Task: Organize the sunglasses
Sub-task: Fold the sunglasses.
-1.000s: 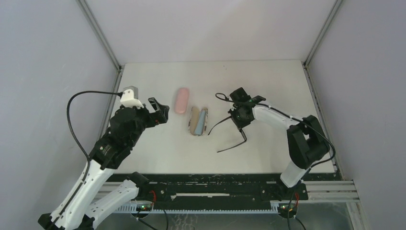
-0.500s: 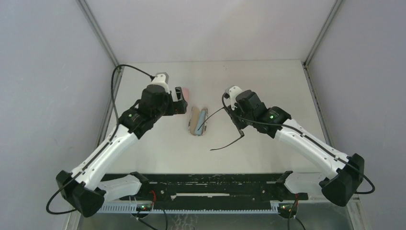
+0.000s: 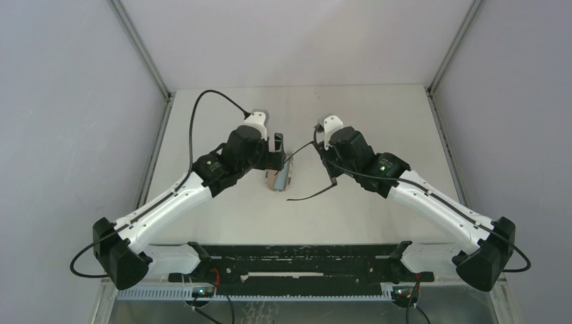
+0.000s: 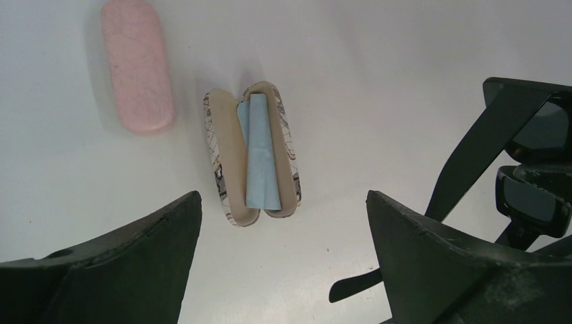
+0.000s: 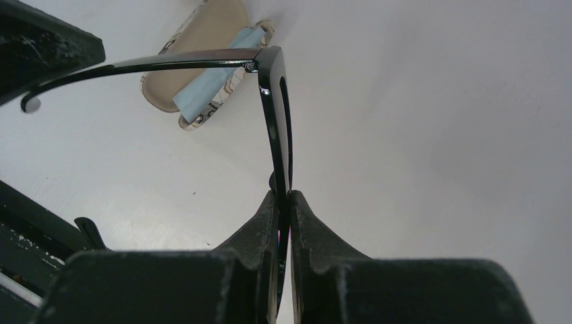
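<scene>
left gripper [image 3: 277, 150] swung over oblong patterned case [image 4: 221, 152]; right gripper [image 5: 283, 197] pinches sunglasses [image 5: 268, 64].

light: bright, even, diffuse | shadows: faint, soft-edged | blur: right gripper [image 5: 283, 197] foreground slightly soft

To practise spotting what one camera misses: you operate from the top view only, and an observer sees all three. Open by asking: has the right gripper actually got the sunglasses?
Observer: Yes; the right wrist view shows the right gripper pinched shut on the sunglasses.
Operator: What does the left arm hide?
Observer: The left wrist view shows the pink case, closed.
Operator: Anything else?
Observer: Beside it, apart, a patterned case lies open with a light-blue cloth inside.
</scene>
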Motion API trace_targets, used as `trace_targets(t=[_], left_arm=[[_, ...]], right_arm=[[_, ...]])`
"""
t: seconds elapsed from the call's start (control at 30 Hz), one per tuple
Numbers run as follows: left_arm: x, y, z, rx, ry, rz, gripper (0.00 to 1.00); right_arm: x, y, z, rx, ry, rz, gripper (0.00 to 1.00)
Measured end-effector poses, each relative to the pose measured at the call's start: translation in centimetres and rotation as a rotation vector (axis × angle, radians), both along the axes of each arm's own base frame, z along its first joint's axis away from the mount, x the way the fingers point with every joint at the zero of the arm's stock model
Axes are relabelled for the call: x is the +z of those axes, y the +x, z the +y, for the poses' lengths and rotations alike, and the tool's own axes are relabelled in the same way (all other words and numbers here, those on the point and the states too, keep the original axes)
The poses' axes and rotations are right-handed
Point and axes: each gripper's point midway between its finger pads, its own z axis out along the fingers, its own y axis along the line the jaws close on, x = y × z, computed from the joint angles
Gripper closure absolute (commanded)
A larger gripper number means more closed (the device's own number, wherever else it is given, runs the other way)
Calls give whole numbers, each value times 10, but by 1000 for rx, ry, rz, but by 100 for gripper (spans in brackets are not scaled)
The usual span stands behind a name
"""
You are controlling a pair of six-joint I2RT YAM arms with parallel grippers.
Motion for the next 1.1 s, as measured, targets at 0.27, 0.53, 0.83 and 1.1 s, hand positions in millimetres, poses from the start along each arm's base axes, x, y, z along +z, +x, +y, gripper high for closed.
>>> trace_targets(t=[0.27,0.53,0.83,1.1], left_arm=[[-11,-2,-11,3,51,-7,4],[-26,-12,-32,-46,90,8,2],[-16,-12,-58,-86,84,-1,0],[-4,-8,-63,-79,90,-15,0]], right_arm=[[1,3,-2,-57,26,3,100],[4,7,9,-119,117,28,100],[8,6,30,-101,205,49,100],[8,4,33,-98,216,58,100]])
